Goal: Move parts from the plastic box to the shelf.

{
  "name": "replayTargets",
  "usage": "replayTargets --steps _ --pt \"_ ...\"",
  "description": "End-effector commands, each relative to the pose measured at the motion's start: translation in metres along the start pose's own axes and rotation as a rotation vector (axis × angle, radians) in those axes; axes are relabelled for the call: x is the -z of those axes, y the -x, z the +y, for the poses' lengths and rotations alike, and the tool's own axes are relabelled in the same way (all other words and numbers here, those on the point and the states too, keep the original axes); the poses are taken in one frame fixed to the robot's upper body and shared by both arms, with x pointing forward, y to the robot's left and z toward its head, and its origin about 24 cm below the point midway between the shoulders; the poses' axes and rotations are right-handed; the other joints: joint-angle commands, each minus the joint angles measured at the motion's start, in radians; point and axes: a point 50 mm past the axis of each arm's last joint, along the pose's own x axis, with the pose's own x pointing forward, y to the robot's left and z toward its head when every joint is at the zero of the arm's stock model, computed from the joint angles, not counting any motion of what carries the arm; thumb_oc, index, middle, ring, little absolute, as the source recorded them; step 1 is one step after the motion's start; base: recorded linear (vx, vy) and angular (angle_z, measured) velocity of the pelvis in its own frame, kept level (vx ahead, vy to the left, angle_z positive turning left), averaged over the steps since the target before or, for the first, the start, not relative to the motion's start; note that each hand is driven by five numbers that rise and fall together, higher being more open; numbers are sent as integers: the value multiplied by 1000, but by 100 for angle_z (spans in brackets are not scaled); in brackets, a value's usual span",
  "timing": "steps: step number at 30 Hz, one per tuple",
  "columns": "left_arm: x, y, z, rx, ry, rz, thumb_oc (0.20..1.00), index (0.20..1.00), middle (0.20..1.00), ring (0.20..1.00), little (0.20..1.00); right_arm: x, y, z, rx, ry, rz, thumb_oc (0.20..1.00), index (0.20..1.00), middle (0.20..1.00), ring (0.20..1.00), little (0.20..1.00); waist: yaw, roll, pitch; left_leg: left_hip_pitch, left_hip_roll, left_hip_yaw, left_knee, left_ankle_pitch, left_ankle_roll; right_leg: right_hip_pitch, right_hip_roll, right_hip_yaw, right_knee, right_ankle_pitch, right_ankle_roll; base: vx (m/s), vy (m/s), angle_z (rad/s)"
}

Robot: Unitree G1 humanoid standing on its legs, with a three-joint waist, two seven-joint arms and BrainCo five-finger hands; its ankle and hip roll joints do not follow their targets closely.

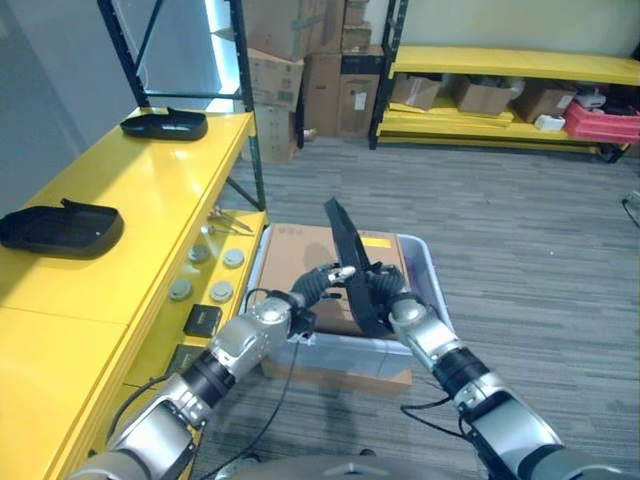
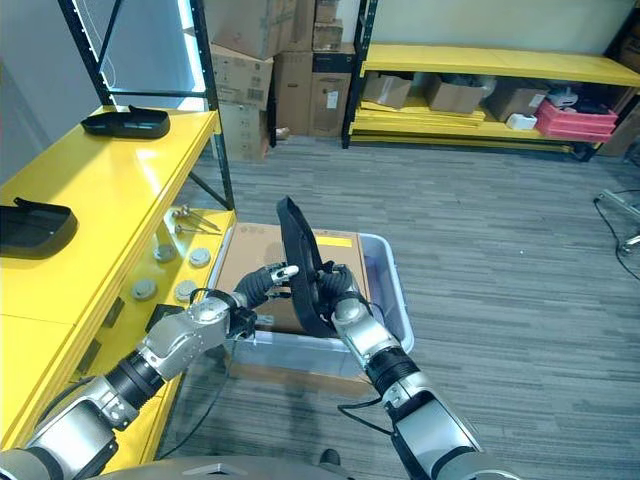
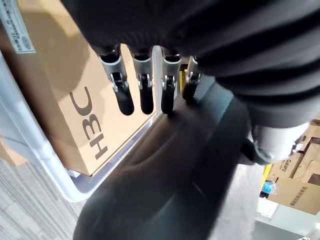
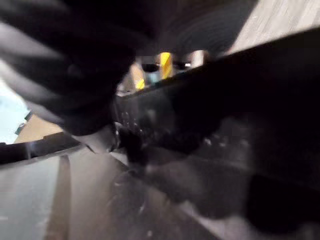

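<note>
Right now a long black part stands nearly on end above the plastic box, its upper tip tilted toward the shelf side. The right hand has its fingers wrapped round the lower half of the part and carries it. The left hand reaches in from the other side with fingers stretched out fairly straight, the tips at the part's edge; in the left wrist view they hang loose just over the dark surface, gripping nothing. Under both hands the box holds a flat cardboard carton and sits on a cardboard box right beside the yellow shelf. On the shelf top lie two more black parts, one near and one further back, well apart.
</note>
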Motion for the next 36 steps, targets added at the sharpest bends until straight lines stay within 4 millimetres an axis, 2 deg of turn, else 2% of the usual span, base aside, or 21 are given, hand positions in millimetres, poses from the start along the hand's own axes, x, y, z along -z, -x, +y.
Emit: replayTargets --steps 1,2,11,19,26,27,28,36 --pt "-53 -13 -51 197 -85 -192 558 558 558 558 558 -52 0 6 -44 23 -192 200 200 200 200 200 32 9 -32 -44 19 -37 30 -34 4 34 -80 -90 76 -101 102 0 0 0" --pt "-51 -13 -52 200 -89 -183 1000 1000 1000 1000 1000 -51 0 6 -45 24 -192 200 200 200 200 200 31 9 -32 -43 20 -37 30 -34 4 34 -80 -91 78 -102 102 0 0 0" --pt "-36 -16 -50 163 -41 -124 1000 1000 1000 1000 1000 -54 0 7 -50 33 -185 200 200 200 200 200 30 10 -24 -38 21 -38 29 -32 5 37 -78 -93 82 -105 99 0 0 0" --pt "-31 -18 -49 131 -46 -101 1000 1000 1000 1000 1000 -58 0 8 -45 57 -193 200 200 200 200 200 35 11 -22 -38 20 -45 32 -33 4 41 -78 -93 83 -106 99 0 0 0" --pt "-27 -20 -35 48 -157 -56 1000 1000 1000 1000 1000 -56 -2 5 -44 75 -191 200 200 200 200 200 40 12 -19 -38 19 -51 34 -32 5 45 -76 -94 86 -108 98 0 0 0" --pt "-26 -21 -33 31 -182 -54 379 379 379 379 379 -56 -2 5 -45 77 -191 200 200 200 200 200 41 12 -19 -38 19 -54 34 -32 5 44 -75 -93 87 -109 97 0 0 0" --pt "-25 -22 -29 14 -206 -50 200 200 200 200 200 -56 -2 5 -46 81 -193 200 200 200 200 200 40 11 -19 -37 18 -55 34 -32 5 45 -75 -92 88 -110 98 0 0 0" --pt "-21 -22 -23 -12 -246 -40 200 200 200 200 200 -54 -1 9 -50 88 -184 200 200 200 200 200 44 12 -20 -33 17 -63 31 -34 4 51 -74 -90 87 -114 97 0 0 0"
